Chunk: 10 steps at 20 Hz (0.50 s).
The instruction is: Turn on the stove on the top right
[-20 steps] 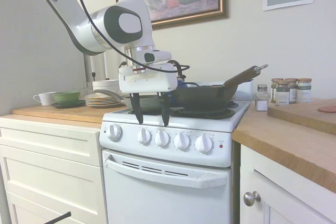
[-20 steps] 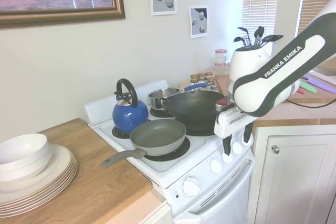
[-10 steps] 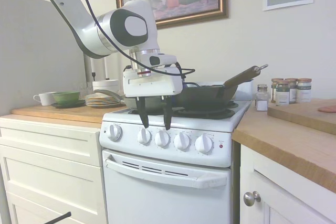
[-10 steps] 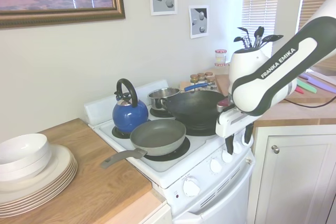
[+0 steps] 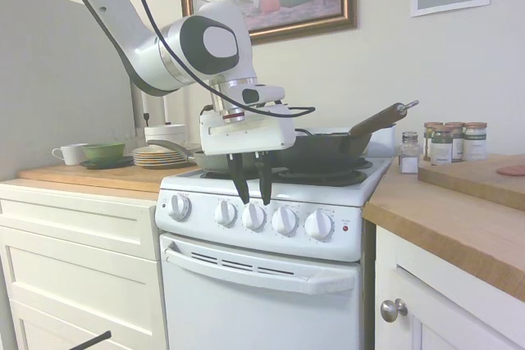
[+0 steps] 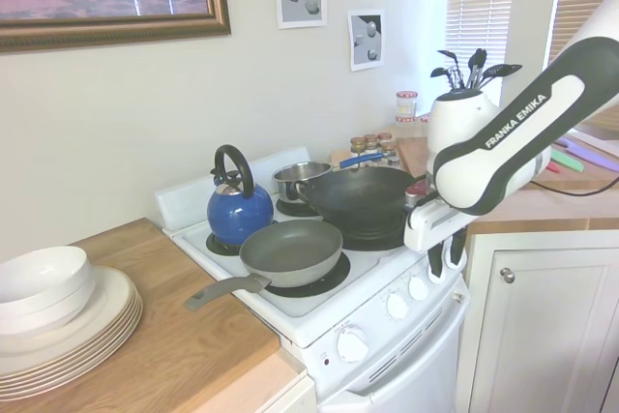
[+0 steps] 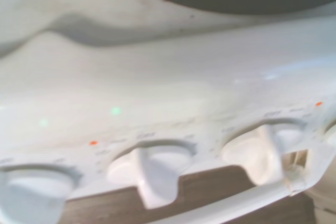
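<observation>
Kitchen corner, cream wall, framed painting above; small white stove (image 5: 271,202) set between wooden worktop (image 5: 459,219) runs and white cabinets. Four burners all occupied: grey frying pan (image 6: 290,250) front, blue kettle (image 6: 239,212) behind it, dark wok (image 6: 360,198) and small steel pot (image 6: 302,179) on the far side. Five round white knobs along the front panel, tiny red light (image 5: 344,228) at the panel's end near the spice jars (image 5: 449,142).

Gripper (image 5: 253,196) hanging over the front panel, pointing down, tips just above the middle knob (image 5: 253,216), one to each side of it. Jaws parted, a moderate gap between them, nothing held. Not touching any knob (second exterior view partly hides the tips behind the panel edge). Wrist view blurred; knob ridges (image 7: 149,174) showing roughly upright, small print beside them unreadable.

Step in hand, as judged: approach and line-up, no grip made yet, task hardly begun. Which knob serves the top right burner: cannot tell, labels too soft to read.

Next move calls for: picking the correct knob, lowering so the parted jaws straddle its ridge, clamping, then rotating the wrist. Jaw gap looks ample for the ridge; no widening needed first.
</observation>
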{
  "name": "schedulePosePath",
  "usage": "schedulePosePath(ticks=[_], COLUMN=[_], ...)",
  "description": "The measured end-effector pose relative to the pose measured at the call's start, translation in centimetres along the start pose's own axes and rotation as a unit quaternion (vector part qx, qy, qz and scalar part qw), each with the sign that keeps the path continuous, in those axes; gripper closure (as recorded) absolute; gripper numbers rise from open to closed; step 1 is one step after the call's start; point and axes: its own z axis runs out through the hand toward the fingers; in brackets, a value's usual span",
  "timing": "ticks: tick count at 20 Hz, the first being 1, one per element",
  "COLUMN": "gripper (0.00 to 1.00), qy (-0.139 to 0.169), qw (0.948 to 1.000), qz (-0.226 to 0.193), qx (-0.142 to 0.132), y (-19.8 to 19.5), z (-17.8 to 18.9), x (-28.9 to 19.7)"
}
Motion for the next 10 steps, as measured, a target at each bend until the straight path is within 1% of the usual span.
schedulePosePath(ticks=[5,10], gripper=[1.00,1.00], qy=[0.009,0.021], qw=[0.9999,0.9997], qz=[0.006,0.012], qx=[-0.001,-0.003], y=[-0.10,-0.19], z=[0.70,0.58], x=[0.46,0.87])
